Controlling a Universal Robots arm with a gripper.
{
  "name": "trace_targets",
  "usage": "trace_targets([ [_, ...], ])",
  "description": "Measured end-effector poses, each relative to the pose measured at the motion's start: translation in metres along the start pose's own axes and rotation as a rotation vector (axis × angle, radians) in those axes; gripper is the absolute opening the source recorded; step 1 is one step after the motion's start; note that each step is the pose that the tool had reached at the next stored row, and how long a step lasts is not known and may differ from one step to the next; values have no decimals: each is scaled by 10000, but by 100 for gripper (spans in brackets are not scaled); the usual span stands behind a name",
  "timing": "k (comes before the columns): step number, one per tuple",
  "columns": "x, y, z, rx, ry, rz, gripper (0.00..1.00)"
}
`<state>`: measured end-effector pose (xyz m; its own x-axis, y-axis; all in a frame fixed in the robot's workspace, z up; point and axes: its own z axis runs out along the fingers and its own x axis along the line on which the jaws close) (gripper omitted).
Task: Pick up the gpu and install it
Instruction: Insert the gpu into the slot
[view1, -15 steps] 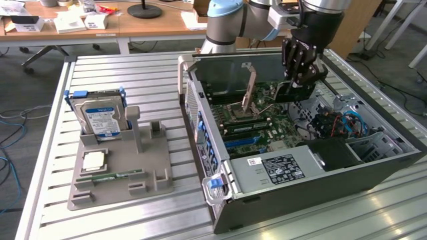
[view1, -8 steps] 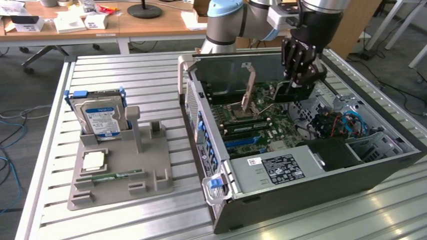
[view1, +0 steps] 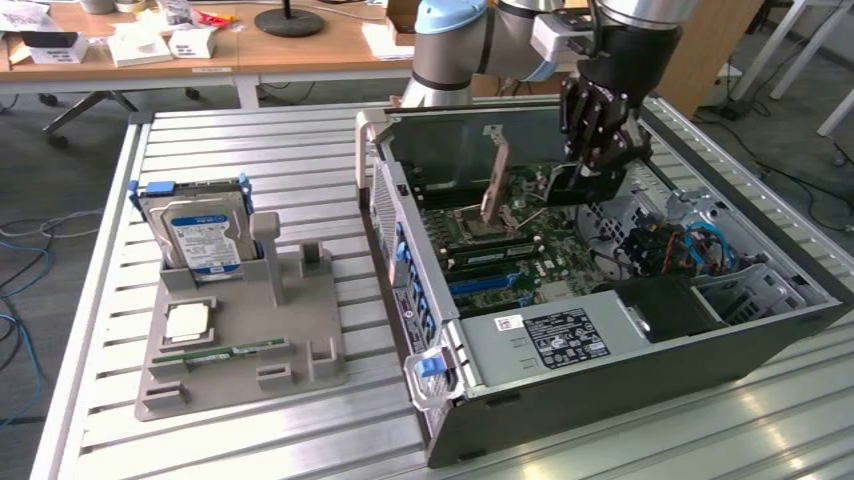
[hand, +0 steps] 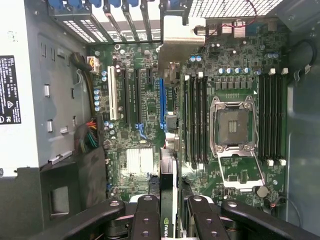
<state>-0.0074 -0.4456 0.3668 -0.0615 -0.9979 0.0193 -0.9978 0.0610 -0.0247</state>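
Observation:
The gpu (view1: 585, 187) is a dark card held over the motherboard (view1: 534, 245) inside the open computer case (view1: 641, 380), and my gripper (view1: 597, 160) is shut on it from above. In the wrist view the gpu (hand: 169, 170) appears edge-on between the black fingers (hand: 146, 220), and its silvery bracket (hand: 176, 37) points toward the case's rear slots. The card hangs just beside the long blue expansion slot (hand: 161, 105), above the board. I cannot tell whether its lower edge touches the slot.
On the exterior view's left, a grey fixture tray (view1: 307, 330) carries a silver hard drive (view1: 200, 235), a processor chip (view1: 187, 320) and a green memory stick (view1: 220, 352). The case holds a power supply (view1: 554, 335), an open processor socket (hand: 234, 127), memory slots (hand: 196, 120) and cables (view1: 681, 245).

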Motion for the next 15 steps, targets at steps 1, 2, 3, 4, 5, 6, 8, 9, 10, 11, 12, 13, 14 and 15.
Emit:
trace_targets([
  [1, 0, 1, 13, 0, 0, 0, 26],
  [2, -1, 3, 28, 1, -1, 1, 26],
  [3, -1, 5, 45, 0, 0, 1, 26],
  [4, -1, 7, 65, 0, 0, 1, 26],
  [5, -1, 8, 83, 0, 0, 1, 26],
  [6, -1, 10, 101, 0, 0, 1, 26],
  [8, -2, 13, 139, 0, 1, 1, 26],
  [9, -3, 14, 157, -1, 0, 0, 26],
  [10, -3, 16, 173, -2, 0, 1, 26],
  [11, -3, 16, 187, -3, -1, 0, 26],
  [12, -3, 17, 193, -3, 0, 1, 26],
  [13, -3, 17, 193, -4, 1, 1, 26],
  [14, -3, 17, 193, -5, 3, 1, 26],
  [15, -3, 17, 194, -5, 3, 1, 26],
])
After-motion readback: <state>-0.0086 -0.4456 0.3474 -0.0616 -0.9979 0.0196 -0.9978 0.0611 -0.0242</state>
